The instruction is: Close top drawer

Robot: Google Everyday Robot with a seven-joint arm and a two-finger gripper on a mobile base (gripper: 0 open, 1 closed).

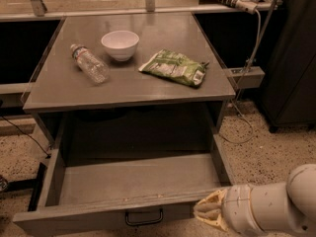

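Tool (211,212) by top drawer's (89,219) right front corner, arm (276,206) cut off at right edge, bag (175,67) print unreadable
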